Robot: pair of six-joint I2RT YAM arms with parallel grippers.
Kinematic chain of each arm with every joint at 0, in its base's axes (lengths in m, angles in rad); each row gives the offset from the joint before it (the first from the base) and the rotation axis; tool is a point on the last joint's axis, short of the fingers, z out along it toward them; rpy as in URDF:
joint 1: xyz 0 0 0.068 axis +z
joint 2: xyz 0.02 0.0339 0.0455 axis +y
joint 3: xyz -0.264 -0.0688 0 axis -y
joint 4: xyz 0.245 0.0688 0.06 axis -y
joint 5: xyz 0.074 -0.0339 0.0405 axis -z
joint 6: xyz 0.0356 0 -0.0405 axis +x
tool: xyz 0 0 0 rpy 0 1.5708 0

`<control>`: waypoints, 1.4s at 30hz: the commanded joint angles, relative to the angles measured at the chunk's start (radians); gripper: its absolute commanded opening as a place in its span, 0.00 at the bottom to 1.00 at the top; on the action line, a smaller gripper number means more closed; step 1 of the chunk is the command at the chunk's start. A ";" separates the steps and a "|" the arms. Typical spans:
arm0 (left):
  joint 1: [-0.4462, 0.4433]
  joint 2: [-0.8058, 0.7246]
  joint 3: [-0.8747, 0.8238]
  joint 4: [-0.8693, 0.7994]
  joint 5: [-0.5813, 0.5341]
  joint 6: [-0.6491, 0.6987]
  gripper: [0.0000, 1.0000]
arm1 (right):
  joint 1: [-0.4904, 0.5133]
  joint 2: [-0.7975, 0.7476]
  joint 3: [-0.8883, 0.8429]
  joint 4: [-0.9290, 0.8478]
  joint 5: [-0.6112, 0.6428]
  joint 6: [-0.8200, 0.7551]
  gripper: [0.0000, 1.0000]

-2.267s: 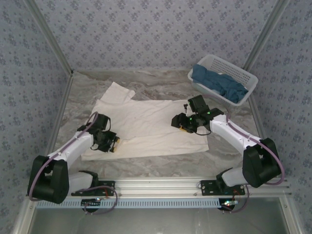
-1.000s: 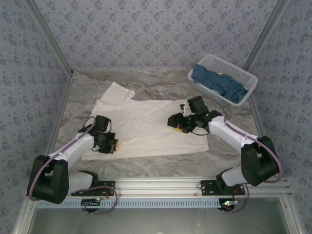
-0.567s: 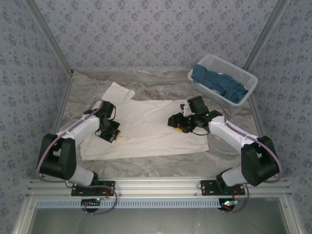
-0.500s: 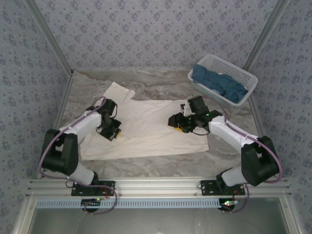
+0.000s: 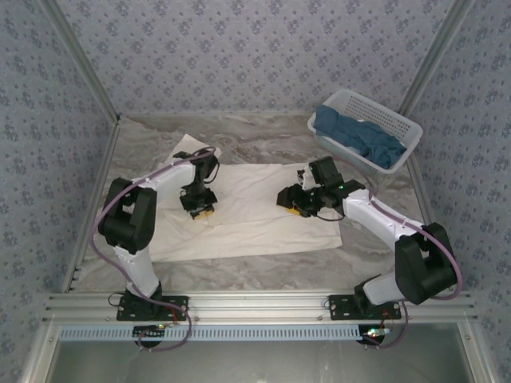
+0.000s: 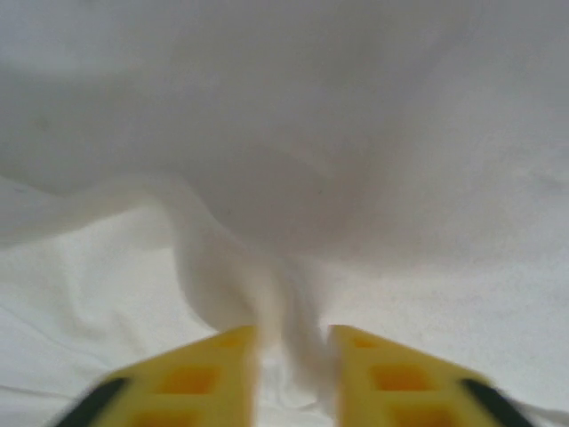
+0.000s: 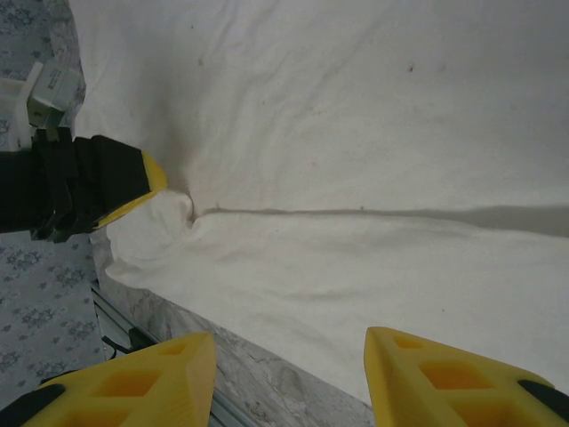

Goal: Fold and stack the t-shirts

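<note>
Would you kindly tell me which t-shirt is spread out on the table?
The large cream-white cloth t-shirt; the dark teal-blue cloth lies bunched in the white plastic lattice basket.

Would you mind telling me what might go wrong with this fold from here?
1. The left tool has just a narrow pleat of the large cream-white cloth t-shirt loose between its fingers; that pleat may slip out once the arm pulls.
2. The right tool hangs open above the shirt and grips nothing, so a pull from one side alone would likely drag the cloth askew or bunch it rather than lay a straight fold.
</note>
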State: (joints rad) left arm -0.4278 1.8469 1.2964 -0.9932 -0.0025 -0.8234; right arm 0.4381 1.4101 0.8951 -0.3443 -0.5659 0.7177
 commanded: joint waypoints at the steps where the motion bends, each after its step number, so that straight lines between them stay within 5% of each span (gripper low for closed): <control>1: -0.012 -0.051 0.051 -0.067 -0.136 0.079 0.49 | -0.007 -0.003 -0.007 -0.036 -0.024 -0.003 0.50; 7: 0.023 -0.290 -0.061 0.014 -0.159 0.088 0.46 | -0.007 0.000 -0.008 -0.033 -0.021 -0.010 0.50; 15: 0.333 -0.482 -0.392 0.116 0.166 -0.043 0.21 | 0.016 0.040 0.023 -0.007 -0.031 -0.019 0.49; 26: 0.495 -0.243 -0.295 0.171 0.138 0.008 0.11 | 0.029 0.058 0.048 -0.028 -0.034 -0.028 0.48; 36: 0.502 0.026 -0.022 0.147 0.121 0.080 0.13 | 0.021 0.036 0.034 -0.044 -0.034 -0.028 0.48; 42: 0.503 0.009 -0.021 0.113 0.091 0.106 0.13 | 0.004 0.012 0.028 -0.069 0.008 -0.031 0.47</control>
State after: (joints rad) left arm 0.0719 1.8870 1.2655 -0.8276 0.1223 -0.7483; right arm 0.4557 1.4597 0.9192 -0.3740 -0.5735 0.7090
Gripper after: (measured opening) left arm 0.132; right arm 0.471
